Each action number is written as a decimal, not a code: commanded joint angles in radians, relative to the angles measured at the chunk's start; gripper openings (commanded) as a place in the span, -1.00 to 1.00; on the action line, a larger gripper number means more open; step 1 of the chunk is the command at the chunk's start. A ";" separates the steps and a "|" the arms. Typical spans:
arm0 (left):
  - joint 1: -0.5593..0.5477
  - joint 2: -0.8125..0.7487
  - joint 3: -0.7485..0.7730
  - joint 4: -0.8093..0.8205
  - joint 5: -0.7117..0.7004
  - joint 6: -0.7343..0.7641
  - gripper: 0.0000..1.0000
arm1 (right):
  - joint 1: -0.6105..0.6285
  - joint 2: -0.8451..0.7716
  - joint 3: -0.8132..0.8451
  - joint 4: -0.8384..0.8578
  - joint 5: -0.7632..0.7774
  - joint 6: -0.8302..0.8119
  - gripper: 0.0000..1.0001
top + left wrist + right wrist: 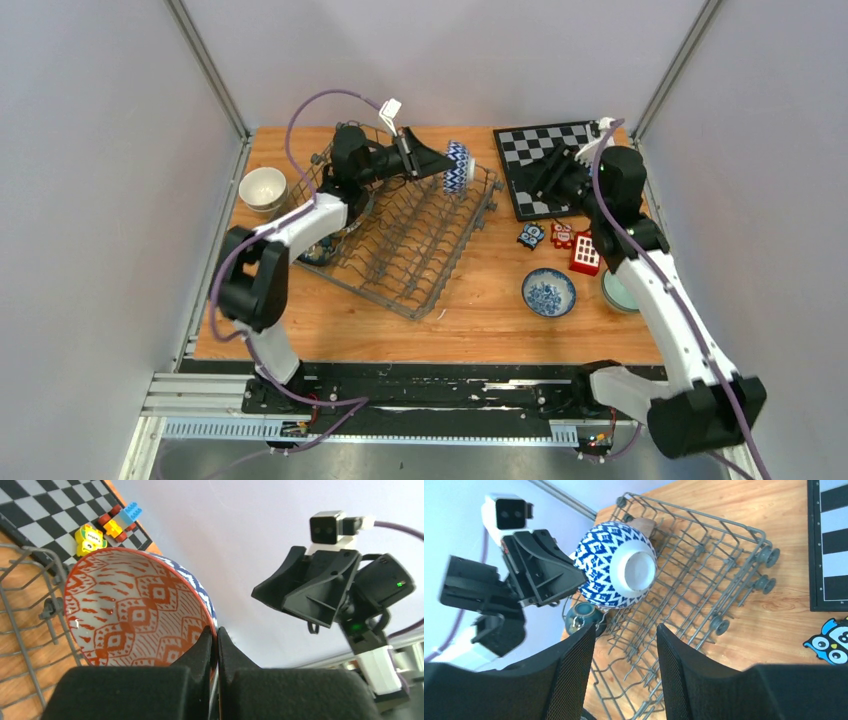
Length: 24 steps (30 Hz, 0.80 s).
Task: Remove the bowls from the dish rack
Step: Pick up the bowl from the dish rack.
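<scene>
Top external: L gripper [443, 164] clamped on rim of patterned bowl [459, 167], 1 o'clock over dish rack [360, 290]; prob ceramic, rigid, slick, chips easily. R gripper [624, 630] half-open, empty.

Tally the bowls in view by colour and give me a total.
Blue-and-white patterned bowl, in the left gripper: 1
White bowl: 1
Blue bowl: 1
Pale green bowl, partly hidden by the right arm: 1
Dark teal vessel in the dish rack, probably a bowl: 1
Brownish vessel in the dish rack, behind the held bowl, probably a bowl: 1
Total: at least 6
</scene>
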 commanded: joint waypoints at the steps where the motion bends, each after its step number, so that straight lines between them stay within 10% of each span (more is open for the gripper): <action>1: -0.103 -0.275 0.032 -0.575 -0.136 0.533 -1.00 | 0.077 -0.149 0.008 -0.225 0.079 -0.139 0.05; 8: -0.376 -0.579 0.021 -1.096 -0.545 1.070 -1.00 | 0.112 -0.318 0.149 -0.552 0.103 -0.319 0.13; 13: -0.635 -0.812 -0.140 -1.158 -0.935 1.352 -1.00 | 0.172 -0.359 0.230 -0.725 0.093 -0.378 0.20; 18: -0.853 -0.928 -0.239 -1.164 -1.117 1.454 -1.00 | 0.215 -0.311 0.297 -0.797 -0.022 -0.402 0.22; 24: -1.023 -0.940 -0.288 -1.208 -1.242 1.620 -1.00 | 0.497 -0.161 0.443 -0.926 0.201 -0.487 0.25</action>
